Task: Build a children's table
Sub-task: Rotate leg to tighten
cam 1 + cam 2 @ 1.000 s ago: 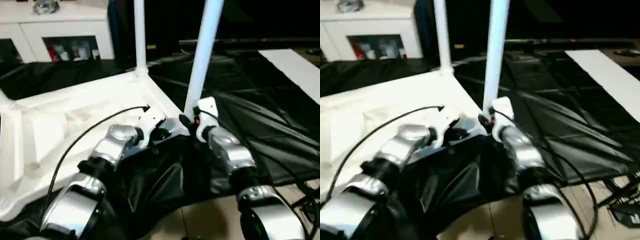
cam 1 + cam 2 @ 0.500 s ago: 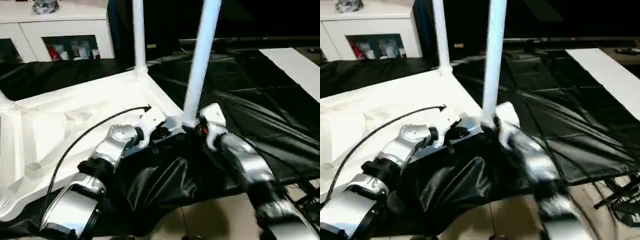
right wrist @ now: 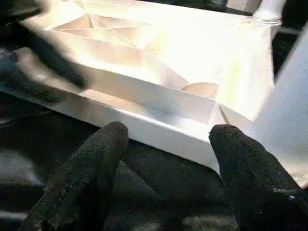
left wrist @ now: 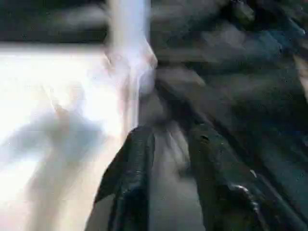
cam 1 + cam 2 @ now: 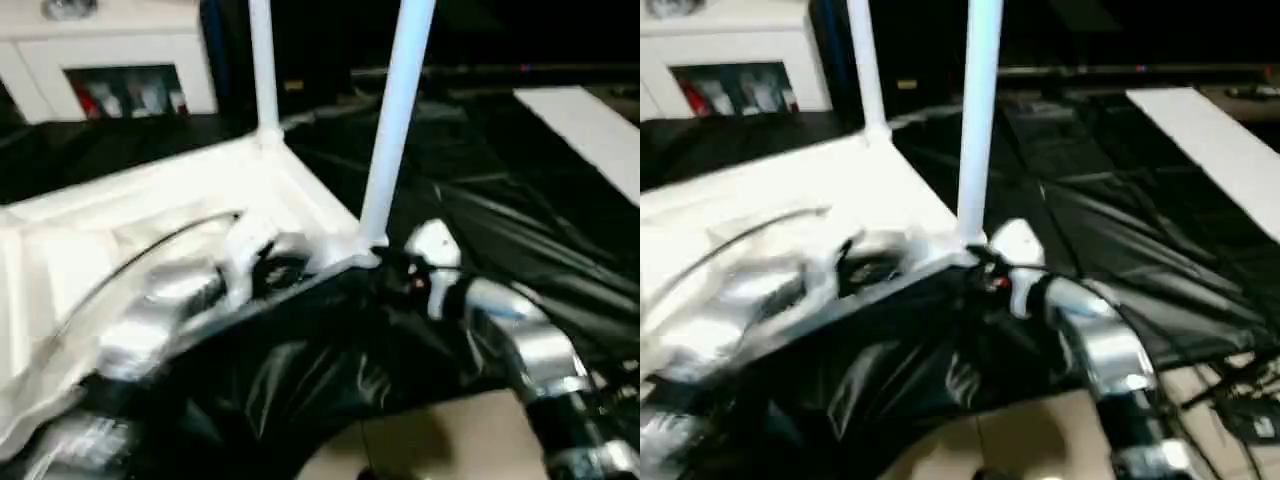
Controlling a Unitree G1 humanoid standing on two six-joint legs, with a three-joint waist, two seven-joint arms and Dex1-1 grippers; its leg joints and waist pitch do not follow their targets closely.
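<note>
White tabletop (image 5: pixel 200 190) lying ribbed side up, the ribs crossing in triangles – and two white legs (image 5: pixel 395 120) standing from it, the nearer one tinted pale blue. Glossy black sheet (image 5: pixel 520 230) underneath, creased and shining. Silver forearms, black fingers (image 3: pixel 96 163) on the right gripper (image 3: pixel 166 139), a red spot at its wrist. White cabinet (image 5: pixel 110 60) behind – red items behind its glass.

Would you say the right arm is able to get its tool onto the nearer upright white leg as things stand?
Probably yes: the right tool is open and empty beside the nearer upright white tube leg, with nothing between them.
</note>
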